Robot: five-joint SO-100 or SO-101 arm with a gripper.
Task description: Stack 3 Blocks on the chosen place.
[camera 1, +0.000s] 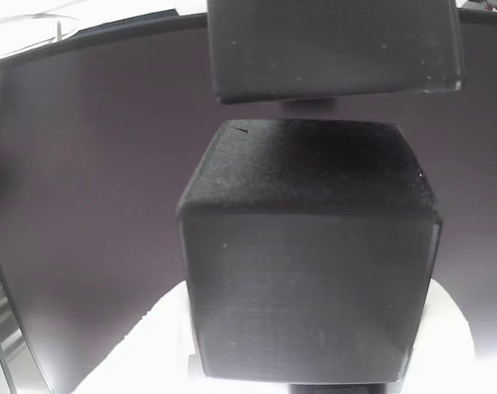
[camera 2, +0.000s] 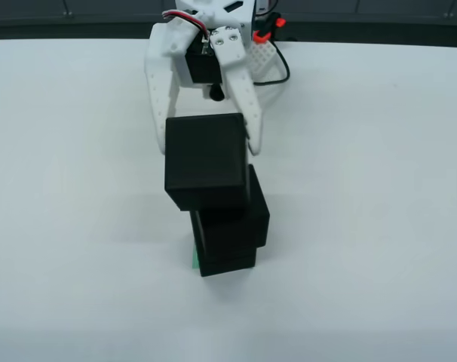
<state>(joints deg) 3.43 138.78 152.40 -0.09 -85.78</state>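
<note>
Right, top block time! I've got my white two-finger pincer (camera 2: 207, 147) closed snugly onto the sides of a matte black, finely textured cube (camera 2: 206, 161), the fingers (camera 2: 245, 105) spread just as wide as the cube itself. In the overhead view it sits centre frame, hovering over the two other matte black cubes (camera 2: 228, 234), which are already stacked one on the other just below it. A thin sliver of the green-and-white striped patch (camera 2: 195, 256) peeks out at the stack's lower left edge, on the white worktop (camera 2: 364, 226).

From the view riding on the pincer, the held cube (camera 1: 310, 271) fills the lower middle, and another dark block face (camera 1: 335, 45) sits at the top of the frame; I cannot tell how big the gap between them is.

Danger now, as I judge it: the held cube looks offset up and to the left of the stack in the overhead view. Release it there and it could overhang, tip off, or shove the lower pair sideways. The lower two also look slightly out of line with each other, so any nudge may topple them.

Orientation: it's a cube, so no real long axis; its faces run roughly square with the frame edges, top face level.
</note>
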